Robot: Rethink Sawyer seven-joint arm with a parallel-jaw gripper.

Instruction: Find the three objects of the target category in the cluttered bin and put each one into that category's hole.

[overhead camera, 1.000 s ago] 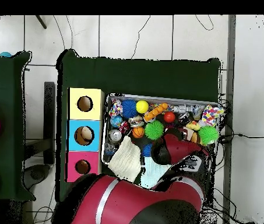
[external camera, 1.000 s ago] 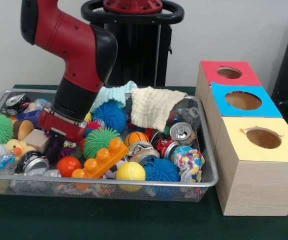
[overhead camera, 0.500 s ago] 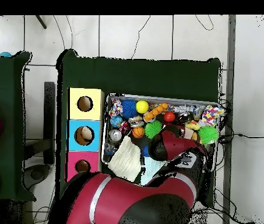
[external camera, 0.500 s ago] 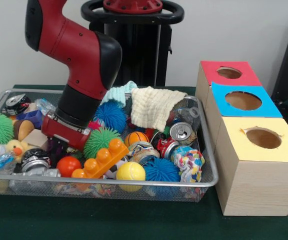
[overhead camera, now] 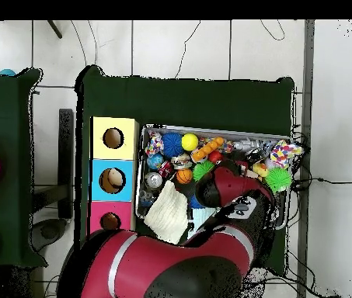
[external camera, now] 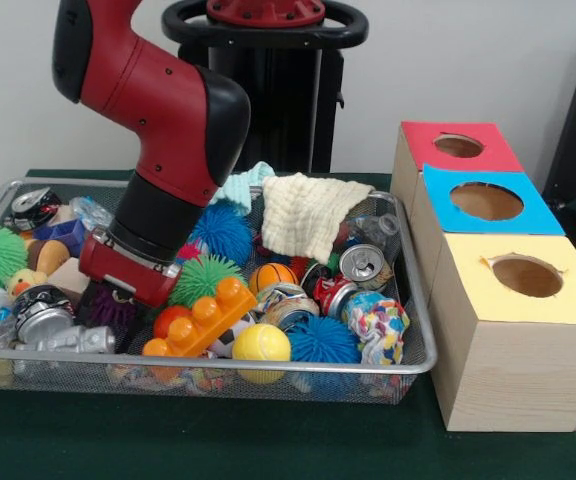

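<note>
My gripper: low in the wire bin, pressed against a dark purple spiky ball; orange block just beside. Grip state: cannot tell.

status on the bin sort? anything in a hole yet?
Done: nothing visibly. The red, blue and yellow holes show no objects inside. In hand: the gripper is down among the toys in the bin; whether it grasps anything, cannot tell. Left: apparently all three objects.
</note>
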